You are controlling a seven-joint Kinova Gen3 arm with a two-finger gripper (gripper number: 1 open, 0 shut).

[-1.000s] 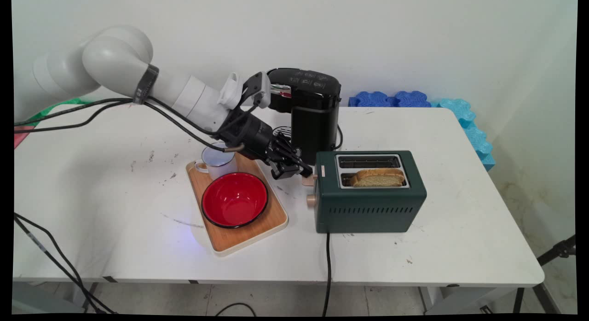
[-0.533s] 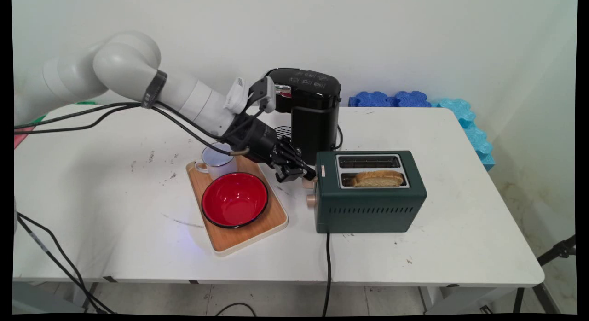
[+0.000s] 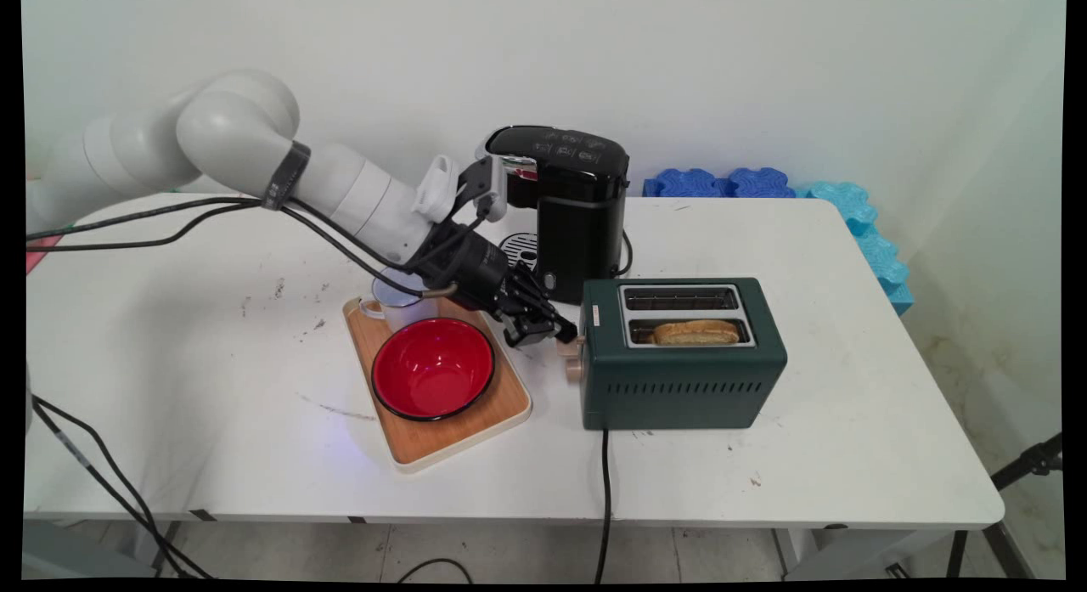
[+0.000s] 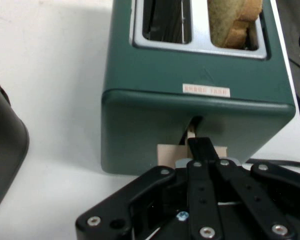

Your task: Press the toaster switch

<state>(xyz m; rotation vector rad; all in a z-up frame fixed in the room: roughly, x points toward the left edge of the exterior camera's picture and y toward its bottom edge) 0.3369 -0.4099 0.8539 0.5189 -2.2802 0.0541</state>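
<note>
The toaster (image 3: 682,352) sits at the centre of the frame, with a slice of bread (image 3: 695,331) in its nearer slot. The gripper (image 3: 556,330) is at the toaster's left end, touching the lever (image 3: 567,347) there. Left of it lies a tray (image 3: 436,380) holding a bowl (image 3: 433,368), with a cup (image 3: 399,300) behind the bowl. The coffee machine (image 3: 562,205) stands behind, above centre.

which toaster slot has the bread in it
The slot on the near side of the green toaster holds the slice of bread; the far slot, nearer the wall, is empty.
</note>
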